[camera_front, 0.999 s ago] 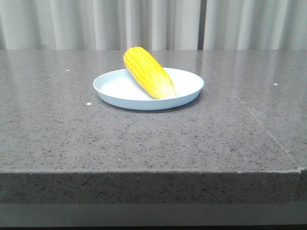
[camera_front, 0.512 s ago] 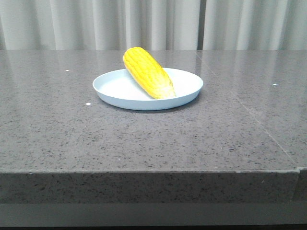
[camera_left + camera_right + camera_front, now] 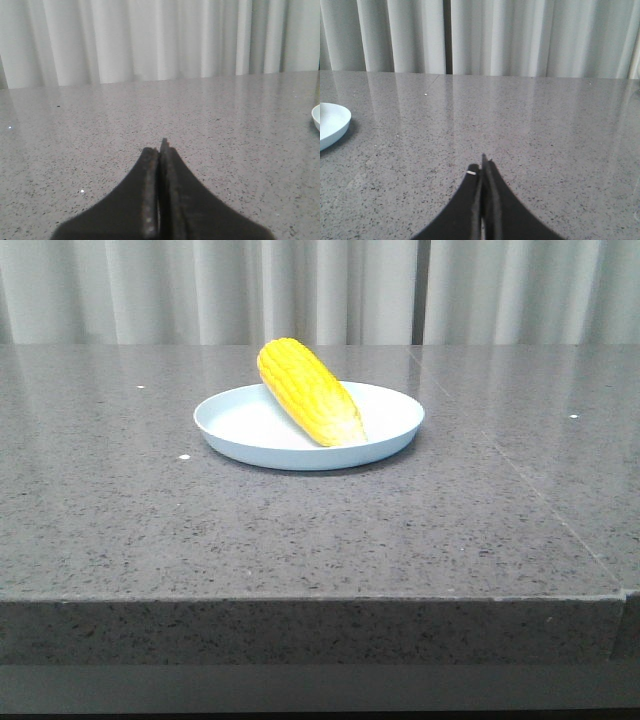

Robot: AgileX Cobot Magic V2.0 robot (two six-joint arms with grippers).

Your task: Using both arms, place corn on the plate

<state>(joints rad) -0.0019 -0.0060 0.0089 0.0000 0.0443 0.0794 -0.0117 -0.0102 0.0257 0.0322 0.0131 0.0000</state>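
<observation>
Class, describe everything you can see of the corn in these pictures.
The corn is a bright yellow husked cob with rows of kernels and a paler, tapered tip. It lies slanted on the pale blue plate, its tip pointing toward the camera near the plate's front right, its blunt end raised at the far rim. Only the plate touches it.

Speckled grey stone table (image 3: 300, 530), pale curtain (image 3: 320, 290) behind.
The curtain hangs in vertical folds along the table's far edge.
</observation>
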